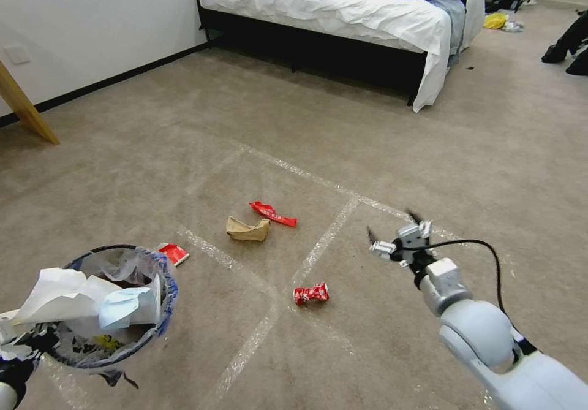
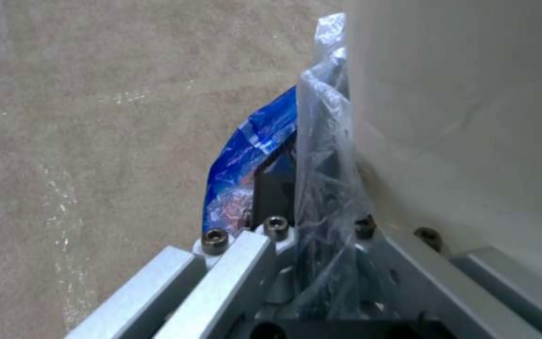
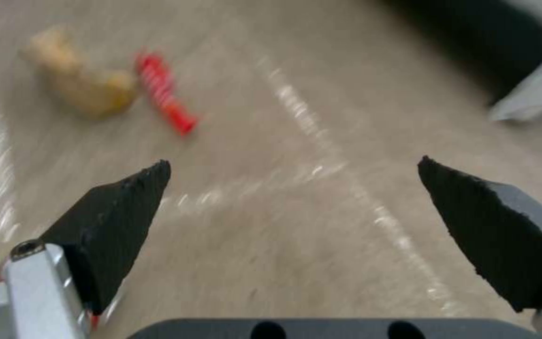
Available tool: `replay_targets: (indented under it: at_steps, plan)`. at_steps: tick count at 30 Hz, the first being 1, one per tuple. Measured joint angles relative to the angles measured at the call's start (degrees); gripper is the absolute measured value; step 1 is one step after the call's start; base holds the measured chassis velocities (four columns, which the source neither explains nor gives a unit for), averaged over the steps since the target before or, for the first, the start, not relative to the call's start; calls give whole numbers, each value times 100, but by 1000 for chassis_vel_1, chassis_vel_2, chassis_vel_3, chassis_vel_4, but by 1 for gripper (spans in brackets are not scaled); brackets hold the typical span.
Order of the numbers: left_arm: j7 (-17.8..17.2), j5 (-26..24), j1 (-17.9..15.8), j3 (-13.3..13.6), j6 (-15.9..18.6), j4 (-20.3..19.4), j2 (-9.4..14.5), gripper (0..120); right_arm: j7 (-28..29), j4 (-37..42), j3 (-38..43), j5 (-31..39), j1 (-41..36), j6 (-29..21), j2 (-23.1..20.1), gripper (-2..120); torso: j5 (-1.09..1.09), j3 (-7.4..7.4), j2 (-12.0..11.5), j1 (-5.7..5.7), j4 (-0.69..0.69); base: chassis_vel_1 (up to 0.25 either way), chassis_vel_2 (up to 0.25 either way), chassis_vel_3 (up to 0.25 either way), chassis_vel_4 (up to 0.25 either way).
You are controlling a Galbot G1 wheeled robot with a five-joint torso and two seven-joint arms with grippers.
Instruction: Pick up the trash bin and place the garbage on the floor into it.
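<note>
Your right hand (image 1: 392, 233) hangs above the floor (image 1: 184, 134) with its fingers (image 3: 117, 221) spread wide and nothing between them, just beyond the taped grid line. Your left hand (image 2: 296, 226) is clamped on the rim and clear liner of the trash bin (image 1: 113, 303), carrying it off the carpet at your lower left.

By my reading you are partway through: the bin is already up, and white paper (image 1: 58, 293) and a blue mask (image 1: 125, 306) sit inside it. Left on the carpet are the crushed red can (image 1: 311, 293), nearest your open hand, then the brown paper (image 1: 247, 230) and the long red wrapper (image 1: 272, 214) lying just beside each other, and a small red packet (image 1: 173, 254) close to the bin's far edge.

Room is generous: bare carpet lies all round the litter, the bed (image 1: 343, 11) stands well apart ahead, the wall (image 1: 92, 18) runs along your left, and a slanted wooden leg (image 1: 24, 110) stands near it
</note>
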Motion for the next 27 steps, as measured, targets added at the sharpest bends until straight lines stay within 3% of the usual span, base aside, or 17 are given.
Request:
replay_targets:
  at_steps: [3, 5, 6, 9, 10, 12, 13, 15, 18, 27]
  plan:
    - [0, 12, 4, 0, -2, 0, -16, 1, -265, -148, -250, 33, 214, -85, -163, 100, 0, 0, 0, 0, 0, 0, 0, 0, 0]
    - [0, 57, 19, 0, -7, -2, -54, 1, -937, -465, -808, -44, 661, -182, -447, 100, -1, 0, 0, 0, -5, 0, 0, 0, 0]
    - [0, 57, 19, 0, -7, -2, -54, 1, -937, -465, -808, -44, 661, -182, -447, 100, -1, 0, 0, 0, -5, 0, 0, 0, 0]
    - [15, 197, 51, 27, -52, 0, -135, 1, -2318, -1121, -1766, -671, 1546, 151, -577, 100, 1, 0, 0, 0, -2, 0, 0, 0, 0]
    - [15, 197, 51, 27, -52, 0, -135, 1, -2318, -1121, -1766, -671, 1546, 151, -577, 100, 1, 0, 0, 0, -2, 0, 0, 0, 0]
    - [28, 254, 61, 37, -63, 0, -191, 1, -3190, -1477, -2132, -1036, 2074, 461, -533, 100, 0, 0, -1, 0, 0, 0, 0, 0, 0]
    - [28, 254, 61, 37, -63, 0, -191, 1, -3190, -1477, -2132, -1036, 2074, 461, -533, 100, 0, 0, -1, 0, 0, 0, 0, 0, 0]
    - [33, 301, 71, 31, -81, 9, -235, 1, -4163, -1847, -2570, -1396, 2636, 673, -410, 100, -1, 1, 0, 0, -1, 0, 0, 0, 0]
    - [34, 310, 77, -10, -93, 22, -274, 1, -4528, -2126, -2972, -1607, 2984, 804, -235, 98, -2, 1, 0, 0, -3, 0, 0, 0, 0]
    - [35, 358, 111, -88, -129, 53, -366, 1, -4578, -2786, -3804, -1866, 3407, 964, 290, 98, -1, 0, 0, 0, -2, 0, 0, 0, 0]
